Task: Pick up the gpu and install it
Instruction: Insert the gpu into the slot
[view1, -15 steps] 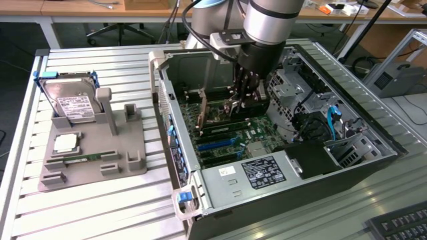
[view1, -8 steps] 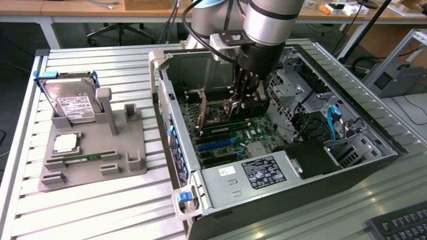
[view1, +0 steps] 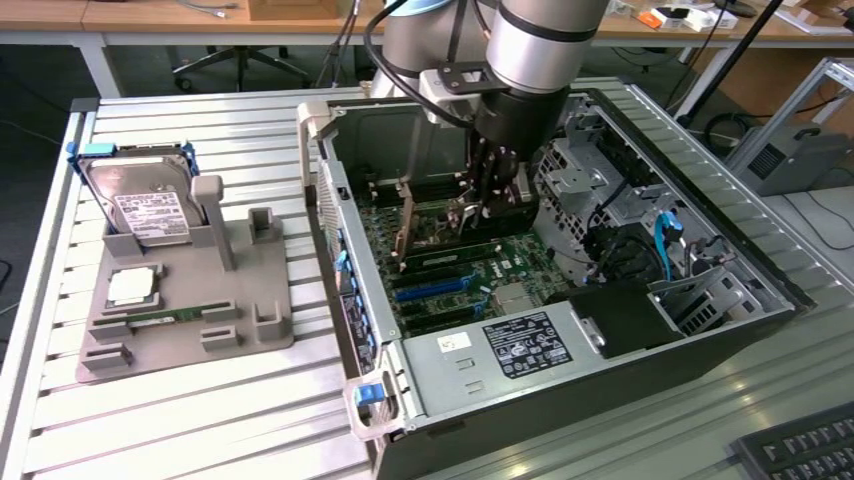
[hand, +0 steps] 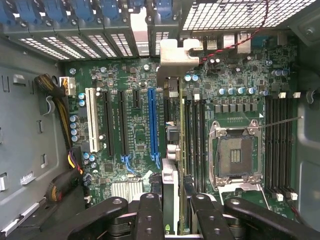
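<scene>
The gripper (view1: 483, 200) is clenched on the gpu (view1: 461, 222) and holds it upright on edge inside the open computer case (view1: 747, 290), above the green motherboard (hand: 125, 100). The card is thin, with a silver end bracket (hand: 177, 55) beside the long blue slot (hand: 153, 120).

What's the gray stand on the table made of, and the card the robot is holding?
The stand looks like matte gray plastic: dull, molded slots, no shine. The card, seen edge-on, has a silvery metal bracket; its board is probably fiberglass circuit board, hard to confirm.

Even bright overhead light, soft shadows inside the computer case (view1: 747, 300), wrist view slightly soft, no glare
</scene>
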